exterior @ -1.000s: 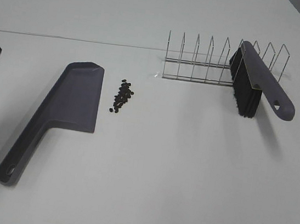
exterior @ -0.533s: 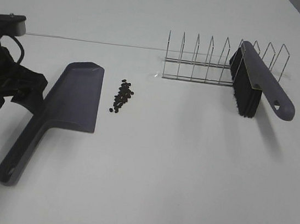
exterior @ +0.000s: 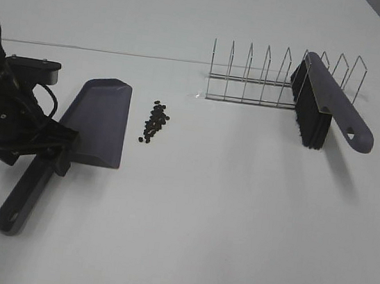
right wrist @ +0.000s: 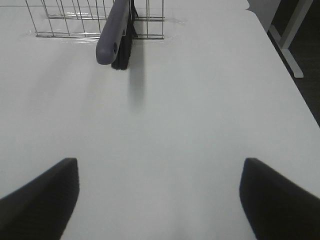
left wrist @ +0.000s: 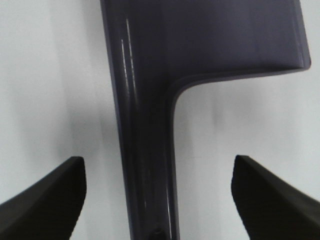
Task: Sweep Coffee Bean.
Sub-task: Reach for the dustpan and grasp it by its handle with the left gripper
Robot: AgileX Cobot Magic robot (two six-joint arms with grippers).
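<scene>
The left gripper (left wrist: 157, 200) hangs over the handle of the dustpan (exterior: 97, 126), jaws spread wide on either side, not touching it. The right gripper (right wrist: 160, 200) gapes too, holding nothing. The coffee bean (exterior: 154, 122) cluster lies on the table (exterior: 235, 225) just beside the dustpan

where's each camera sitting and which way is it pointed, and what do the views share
Exterior high: mounted high off the arms, looking down on the white table with dustpan, coffee beans, rack and brush; the left gripper shows over the dustpan handle.
Left wrist: on the left arm, looking down at the dustpan handle between its open fingertips.
Right wrist: on the right arm, looking across the table at the brush leaning in the rack; the right gripper shows, open.
Shared: exterior and left wrist, the dustpan; exterior and right wrist, brush and rack.
</scene>
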